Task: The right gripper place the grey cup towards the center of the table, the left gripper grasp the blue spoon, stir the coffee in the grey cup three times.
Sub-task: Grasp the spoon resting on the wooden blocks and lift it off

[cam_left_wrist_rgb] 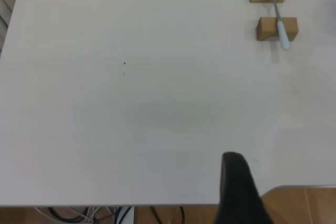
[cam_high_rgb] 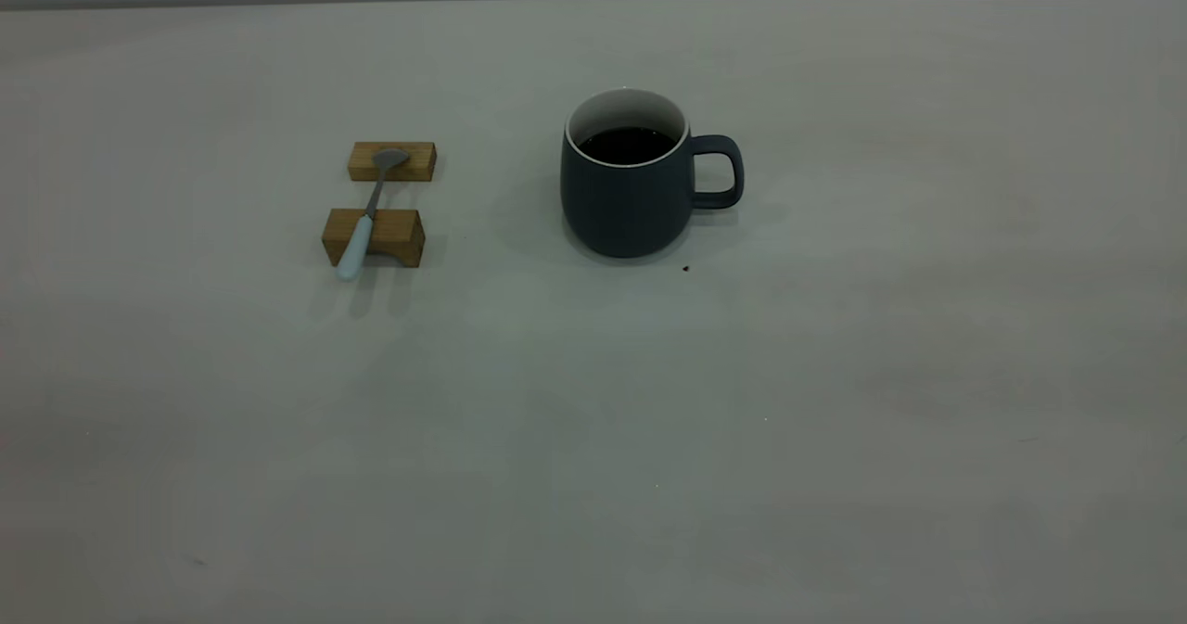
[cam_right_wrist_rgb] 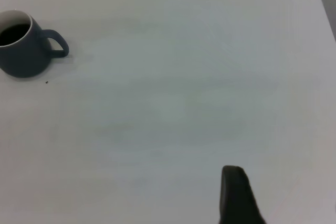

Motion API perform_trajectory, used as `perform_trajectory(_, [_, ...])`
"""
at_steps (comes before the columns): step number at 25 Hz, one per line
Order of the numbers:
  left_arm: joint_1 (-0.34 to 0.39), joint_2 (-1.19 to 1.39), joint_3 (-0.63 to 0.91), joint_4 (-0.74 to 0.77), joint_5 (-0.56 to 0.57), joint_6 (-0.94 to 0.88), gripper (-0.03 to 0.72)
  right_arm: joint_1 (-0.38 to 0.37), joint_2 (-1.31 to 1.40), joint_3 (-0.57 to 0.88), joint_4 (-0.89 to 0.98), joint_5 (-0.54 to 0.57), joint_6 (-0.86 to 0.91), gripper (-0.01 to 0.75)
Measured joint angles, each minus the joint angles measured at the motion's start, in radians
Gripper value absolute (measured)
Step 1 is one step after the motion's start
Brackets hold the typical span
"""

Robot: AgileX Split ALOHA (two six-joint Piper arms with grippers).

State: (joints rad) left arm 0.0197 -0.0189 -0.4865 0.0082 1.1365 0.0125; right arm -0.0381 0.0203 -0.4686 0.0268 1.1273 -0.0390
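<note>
Though neither arm shows in the exterior view, the table (cam_high_rgb: pixel 835 439) lies wide and pale there, carrying everything else. The cup (cam_high_rgb: pixel 629 188) stands upright near the middle of the table, a little to the right of centre, its handle turned to the right. Inside it the coffee (cam_high_rgb: pixel 627 145) sits dark and well below the white rim. To the cup's left, well apart, two wooden blocks (cam_high_rgb: pixel 374 235) lie one behind the other. The spoon (cam_high_rgb: pixel 368 216) bridges them: its metal bowl rests on the far block and its pale blue handle lies over the near block, the end jutting past it towards the camera. A tiny dark speck (cam_high_rgb: pixel 686 269) lies on the table just beside the cup's base.

The left gripper (cam_left_wrist_rgb: pixel 239 190) appears only as one dark finger at the table's near edge, far from the spoon. The right gripper (cam_right_wrist_rgb: pixel 236 195) shows likewise one dark finger, well away from the cup. Whether either is spread or closed I cannot tell.
</note>
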Motion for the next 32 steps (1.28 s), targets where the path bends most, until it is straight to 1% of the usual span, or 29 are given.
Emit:
perform_trajectory(25, [0.0,0.008,-0.001,0.0,-0.006,-0.003,0.519,0.0,0.0,0.0,0.001,0.001,0.0,0.483])
perform_trajectory(27, [0.0,0.062,-0.011,0.0,-0.026,-0.013,0.519,0.0,0.0,0.0,0.001,0.001,0.0,0.483])
perform_trajectory(32, [0.0,0.339,-0.059,-0.014,-0.166,-0.013,0.544,0.0,0.0,0.0,0.001,0.001,0.0,0.483])
